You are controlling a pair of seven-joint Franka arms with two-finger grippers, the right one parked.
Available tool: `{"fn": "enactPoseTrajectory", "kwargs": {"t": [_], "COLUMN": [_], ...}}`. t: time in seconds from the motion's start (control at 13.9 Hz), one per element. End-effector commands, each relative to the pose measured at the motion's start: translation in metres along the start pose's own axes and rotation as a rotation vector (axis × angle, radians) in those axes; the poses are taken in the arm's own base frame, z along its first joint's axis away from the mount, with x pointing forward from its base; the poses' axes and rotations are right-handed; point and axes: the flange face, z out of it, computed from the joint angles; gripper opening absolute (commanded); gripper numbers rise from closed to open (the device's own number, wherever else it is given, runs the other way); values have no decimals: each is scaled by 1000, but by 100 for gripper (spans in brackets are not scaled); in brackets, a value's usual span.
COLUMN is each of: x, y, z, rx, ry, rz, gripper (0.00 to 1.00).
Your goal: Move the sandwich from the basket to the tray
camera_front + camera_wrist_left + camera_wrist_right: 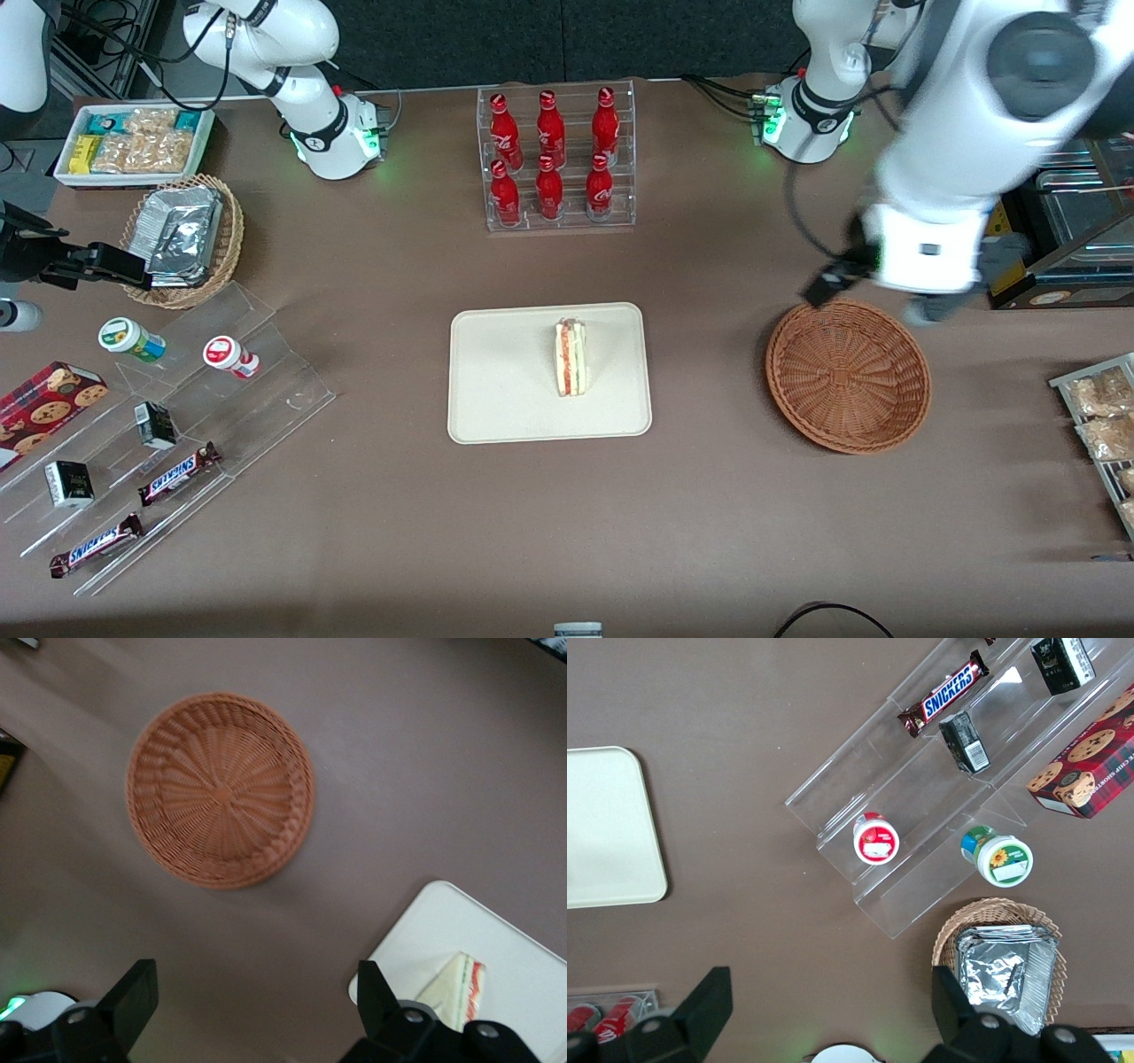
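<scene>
Cream plastic carries the load now: the sandwich [571, 358] lies on the tray [496, 381], roughly mid-tray and slightly toward the working arm's end, its layered cut edge facing up. Its long axis runs from nearer the front camera to farther from it, one tip pointing toward the bottle rack [556, 158]. Well apart, toward the working arm's end of the tabletop [709, 532], sits the basket [848, 376], with nothing in it. The gripper [257, 1001] hangs high above the basket's farther rim, fingers [133, 997] spread, holding nothing. From the gripper, the sandwich lies sideways toward the parked arm's end. The placing looks done.
</scene>
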Motion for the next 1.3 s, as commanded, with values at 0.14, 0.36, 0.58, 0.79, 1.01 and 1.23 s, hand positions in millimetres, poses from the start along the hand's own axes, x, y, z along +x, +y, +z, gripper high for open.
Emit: {"fn": "enactPoseTrajectory", "kwargs": {"t": [0.14,0.36,0.58,0.79,1.01,1.23], "x": [53,53,42,28,26,39], "y": [-99,-146,-180,-227,-213,-180], "z": [-11,-8,0,21,12,6], "rx": [13,10,-59,-114,-128,-110], "ry": [-72,-81,-80,-56,-24,-26], "rz": [175,317,291,397,444,406], "gripper": [99,99,99,99,99,99]}}
